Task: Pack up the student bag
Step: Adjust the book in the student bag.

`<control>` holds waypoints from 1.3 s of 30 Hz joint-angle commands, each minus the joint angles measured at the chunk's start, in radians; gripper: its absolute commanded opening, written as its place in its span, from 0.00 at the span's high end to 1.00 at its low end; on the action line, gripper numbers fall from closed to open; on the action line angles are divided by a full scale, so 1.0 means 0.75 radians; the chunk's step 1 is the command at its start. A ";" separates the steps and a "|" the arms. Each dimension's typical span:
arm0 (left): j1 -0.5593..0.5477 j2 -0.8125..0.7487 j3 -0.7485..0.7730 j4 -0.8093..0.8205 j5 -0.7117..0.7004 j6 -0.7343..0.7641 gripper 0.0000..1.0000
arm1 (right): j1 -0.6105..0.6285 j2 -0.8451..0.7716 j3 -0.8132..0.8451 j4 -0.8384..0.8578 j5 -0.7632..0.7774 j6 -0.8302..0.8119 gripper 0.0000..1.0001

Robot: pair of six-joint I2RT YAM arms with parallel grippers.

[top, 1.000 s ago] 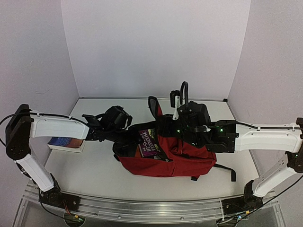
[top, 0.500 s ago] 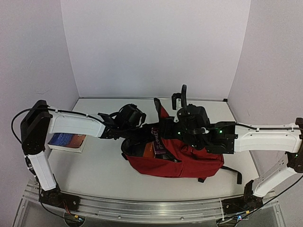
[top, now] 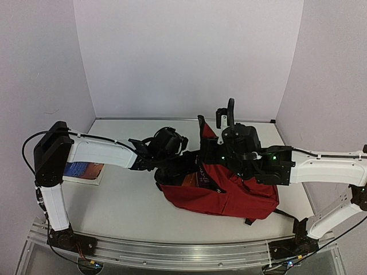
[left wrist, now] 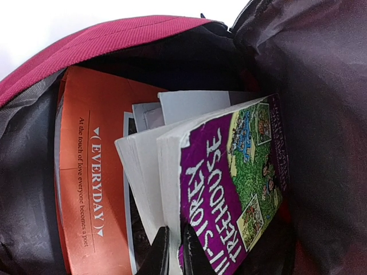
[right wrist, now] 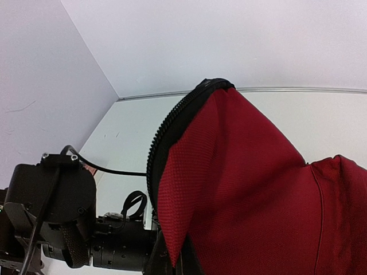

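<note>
You have a pale table (top: 123, 209) with two things lying directly on it. The student bag (top: 235, 195) rests on its side right of the middle, its open mouth turned left. A book with a blue and orange cover (top: 85, 171) lies flat near the left edge, well apart from the bag.

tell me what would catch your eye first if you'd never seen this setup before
The dark red backpack in the middle of the table stands out first, its top gaping open. Inside it, a purple book is pinched by the left gripper, right beside an orange booklet. Near the table's left edge, under the left arm, lies a third book.
</note>
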 commanded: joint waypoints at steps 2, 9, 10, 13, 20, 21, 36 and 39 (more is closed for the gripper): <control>-0.063 0.022 0.079 0.198 0.152 -0.006 0.95 | 0.024 -0.033 0.104 0.370 -0.125 -0.067 1.00; -0.087 0.066 0.118 0.241 0.203 -0.010 0.96 | 0.024 -0.025 0.077 0.397 -0.099 -0.074 1.00; -0.087 0.064 0.123 0.233 0.185 -0.006 0.95 | 0.024 -0.037 0.068 0.399 -0.092 -0.074 1.00; -0.087 0.071 0.172 0.194 0.158 0.006 0.94 | 0.024 -0.076 0.042 0.412 -0.076 -0.086 1.00; -0.087 0.143 0.223 0.256 0.268 0.002 0.91 | 0.024 -0.173 -0.044 0.465 -0.064 -0.139 1.00; -0.087 0.145 0.221 0.249 0.270 0.000 0.90 | 0.024 -0.182 -0.055 0.465 -0.046 -0.138 1.00; 0.041 -0.364 -0.097 -0.276 -0.126 0.162 0.33 | 0.024 -0.255 -0.260 0.421 0.113 -0.030 1.00; 0.138 -0.506 -0.170 -0.477 -0.221 0.188 0.18 | 0.024 -0.247 -0.293 0.411 0.102 0.008 1.00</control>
